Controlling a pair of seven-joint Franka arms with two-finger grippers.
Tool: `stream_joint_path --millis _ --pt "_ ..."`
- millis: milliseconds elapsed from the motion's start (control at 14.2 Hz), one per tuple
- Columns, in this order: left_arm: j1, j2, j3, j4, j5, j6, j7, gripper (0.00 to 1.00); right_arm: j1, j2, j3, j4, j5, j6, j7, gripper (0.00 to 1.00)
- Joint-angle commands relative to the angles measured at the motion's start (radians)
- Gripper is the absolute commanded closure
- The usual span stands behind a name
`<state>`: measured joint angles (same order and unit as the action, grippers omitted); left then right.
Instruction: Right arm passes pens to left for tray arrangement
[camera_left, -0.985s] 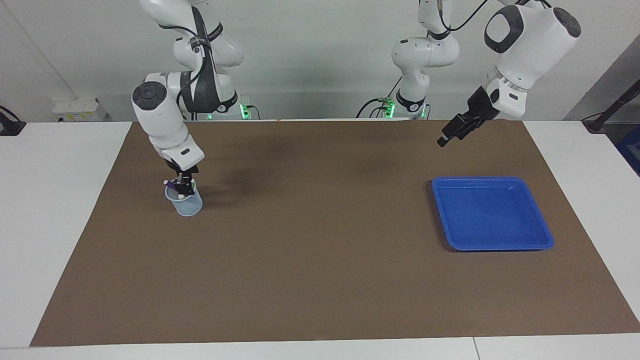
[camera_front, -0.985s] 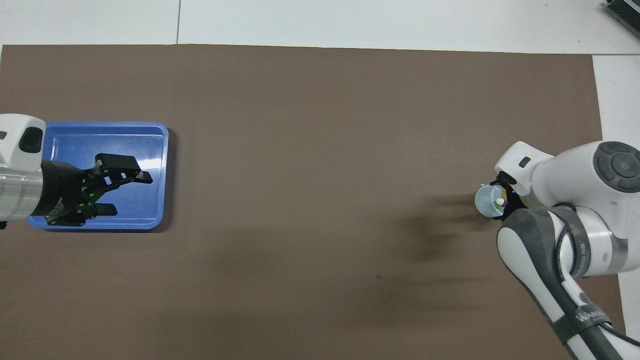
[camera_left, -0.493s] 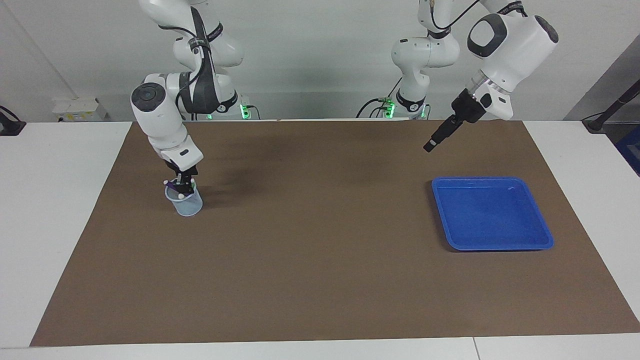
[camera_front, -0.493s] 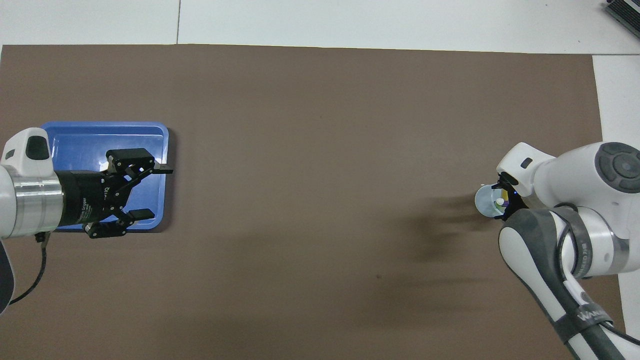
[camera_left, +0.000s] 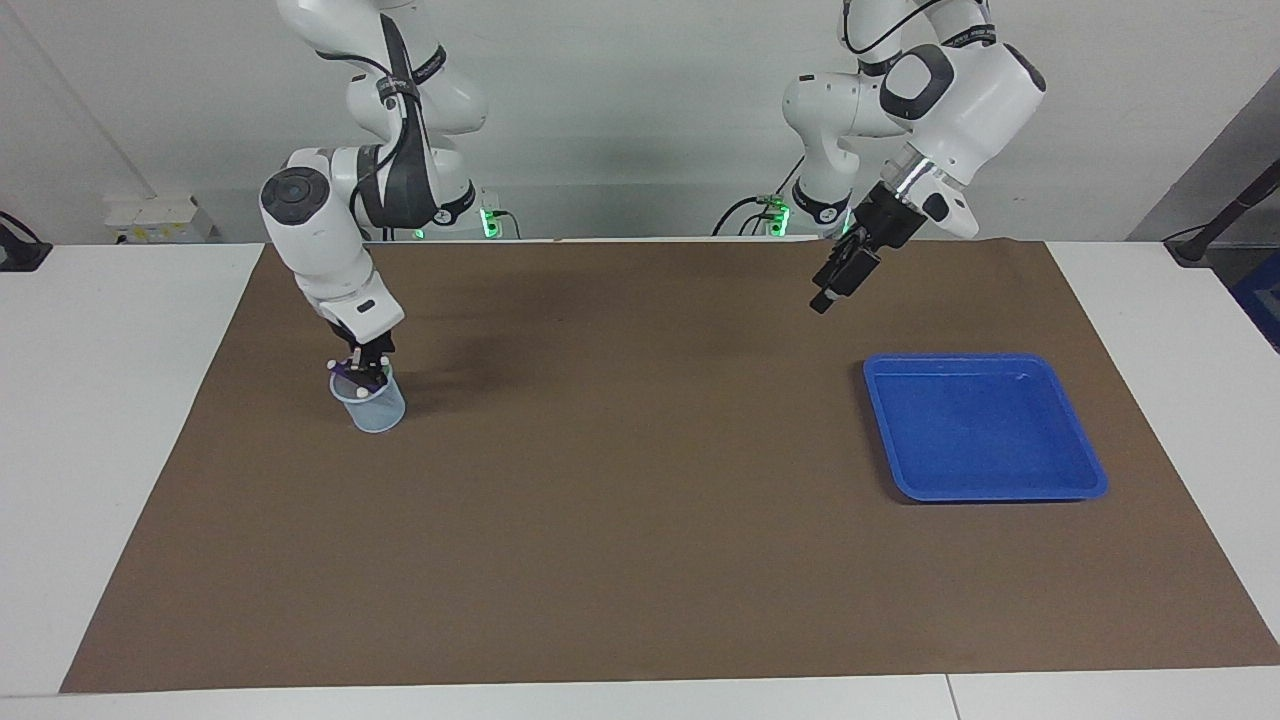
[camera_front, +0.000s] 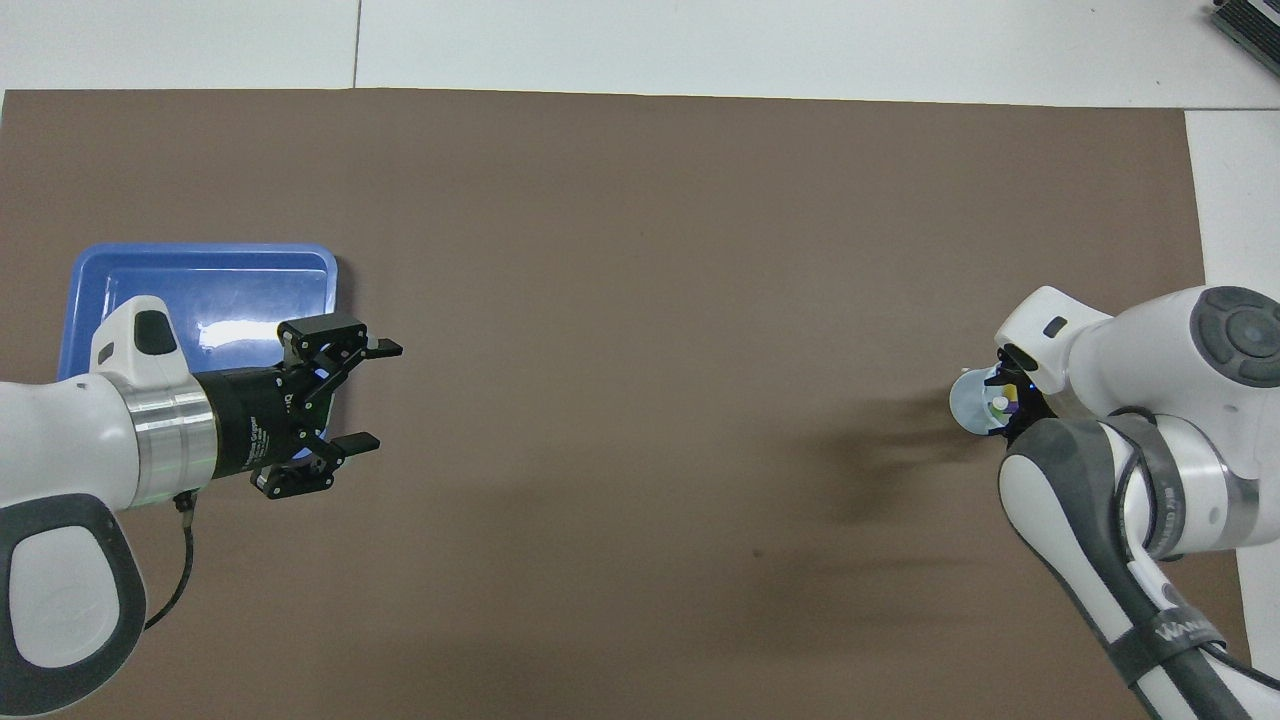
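The pens stand in a small translucent cup (camera_left: 374, 408) (camera_front: 968, 404) at the right arm's end of the brown mat. A purple pen (camera_left: 346, 371) leans out over the rim, and yellow and purple (camera_front: 1011, 400) show from above. My right gripper (camera_left: 367, 372) (camera_front: 1006, 396) reaches down into the cup's mouth among the pens. The blue tray (camera_left: 985, 430) (camera_front: 205, 285) lies empty at the left arm's end. My left gripper (camera_left: 824, 297) (camera_front: 377, 394) hangs open and empty over the mat just beside the tray.
A brown mat (camera_left: 640, 520) covers most of the white table (camera_left: 110, 420). Only the cup and the tray rest on it. The left arm's forearm (camera_front: 90, 450) passes over the tray's corner in the overhead view.
My left arm has swung from above the tray toward the middle of the table, its gripper still open. The right gripper has stayed at the cup's mouth.
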<state>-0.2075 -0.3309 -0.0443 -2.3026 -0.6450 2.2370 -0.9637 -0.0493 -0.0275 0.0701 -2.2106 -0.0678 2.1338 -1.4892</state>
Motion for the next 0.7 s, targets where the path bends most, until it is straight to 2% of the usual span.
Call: stream_joint_path --millis 0,211,493,633 --pt "-0.027 -0.063 0.011 -0.067 -0.016 0.020 -0.016 0.00 -0.011 -0.025 0.007 -0.027 -0.018 0.009 0.026 0.67" --pt "-0.024 -0.066 0.015 -0.052 -0.015 -0.112 -0.010 0.00 -0.012 -0.019 0.007 -0.014 -0.017 0.008 0.035 0.98" --pt "-0.009 -0.060 0.024 0.006 -0.015 -0.253 0.073 0.00 -0.014 -0.014 0.007 0.060 -0.018 -0.027 0.053 1.00" --pt "0.037 -0.050 0.024 0.040 -0.012 -0.313 0.131 0.00 -0.009 -0.014 0.008 0.110 -0.017 -0.067 0.082 1.00"
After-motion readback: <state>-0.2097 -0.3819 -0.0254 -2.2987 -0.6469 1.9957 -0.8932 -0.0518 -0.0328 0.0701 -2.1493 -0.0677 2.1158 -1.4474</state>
